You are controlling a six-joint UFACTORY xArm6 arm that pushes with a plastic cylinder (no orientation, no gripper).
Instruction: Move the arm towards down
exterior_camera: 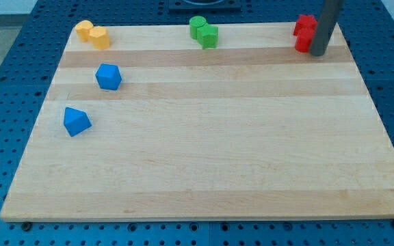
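Bright even overhead light, soft short shadows, sharp focus, no glare.

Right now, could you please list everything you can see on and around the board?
yellow blocks: two, yellow, touching, board's top left corner
green blocks: two, green, touching, top edge near the middle
red blocks: two, red, stacked in view, top right corner
blue cube: one, blue, left side
blue wedge-like block: one, blue, left side, below the cube
wooden board: one, light wood, centre
pegboard table: one, blue, around the board
my tip: one, dark rod, against the red blocks' right side
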